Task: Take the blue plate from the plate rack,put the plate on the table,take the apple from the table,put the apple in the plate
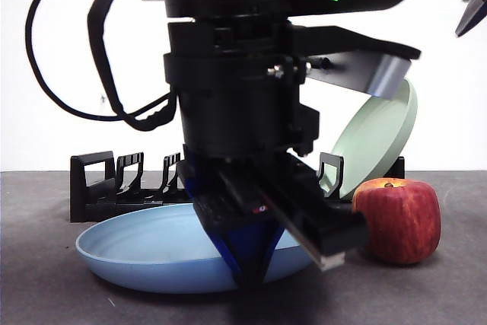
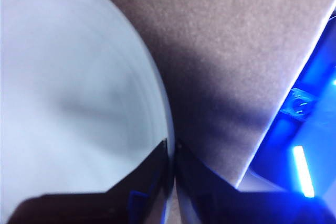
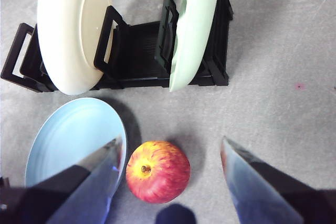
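The blue plate [image 1: 137,249] [image 3: 68,140] lies low on the table [image 1: 46,294] in front of the plate rack [image 1: 99,188] [image 3: 136,51]. My left gripper [image 1: 247,275] [image 2: 173,148] reaches down to the plate's near rim, and its jaws are shut on that rim [image 2: 163,124]. The apple [image 1: 397,221] [image 3: 157,171] stands upright on the table just beside the plate, not touching it. High above the apple hangs my right gripper [image 3: 172,142], open and holding nothing. In the front view it shows only as a dark tip [image 1: 472,9] at the top right corner.
A cream-white plate [image 3: 68,30] and a sage-green plate [image 1: 377,138] [image 3: 194,24] stand on edge in the rack. Bare grey table [image 3: 283,103] stretches beyond the apple on the side away from the blue plate. The table's edge [image 2: 278,119] runs close to the left gripper.
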Available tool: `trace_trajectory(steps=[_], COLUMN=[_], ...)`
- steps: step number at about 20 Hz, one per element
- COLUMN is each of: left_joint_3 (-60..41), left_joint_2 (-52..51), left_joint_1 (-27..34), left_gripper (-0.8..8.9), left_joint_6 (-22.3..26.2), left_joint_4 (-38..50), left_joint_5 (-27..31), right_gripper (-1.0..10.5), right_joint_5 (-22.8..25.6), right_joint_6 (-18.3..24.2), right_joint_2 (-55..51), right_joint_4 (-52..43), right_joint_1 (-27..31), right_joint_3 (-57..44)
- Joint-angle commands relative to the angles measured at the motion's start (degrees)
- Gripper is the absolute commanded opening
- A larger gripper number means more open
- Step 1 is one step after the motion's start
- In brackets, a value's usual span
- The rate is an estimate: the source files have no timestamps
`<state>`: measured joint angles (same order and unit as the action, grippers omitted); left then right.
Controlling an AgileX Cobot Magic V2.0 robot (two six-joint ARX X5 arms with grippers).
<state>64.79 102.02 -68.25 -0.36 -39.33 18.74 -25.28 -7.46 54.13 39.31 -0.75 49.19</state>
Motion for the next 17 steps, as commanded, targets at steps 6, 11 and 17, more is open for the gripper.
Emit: trace_trajectory(steps=[6, 11, 17], left_joint_3=[1.29, 10.23, 25.86], left_joint_2=[-1.29, -11.43, -25.18], left_joint_1=[1.22, 1.27, 4.72], left_gripper=[4.41, 4.41, 4.41], left_joint_6=[-0.17, -1.09, 1.55], left_joint_4=[-2.78, -5.9, -8.44], left_joint_5=[-2.6, -2.19, 1.27], right_gripper=[3.2, 5.5, 5.7], right_joint_5=[-0.28, 0.48, 11.1], right_joint_6=[0.57, 2.23, 2.43], right_joint_2=[-0.02, 0.5, 6.91], right_joint_4=[0.07, -0.28, -0.2], right_joint_1=[-1.16, -7.15, -19.39], right_joint_3=[0.28, 0.28, 1.4])
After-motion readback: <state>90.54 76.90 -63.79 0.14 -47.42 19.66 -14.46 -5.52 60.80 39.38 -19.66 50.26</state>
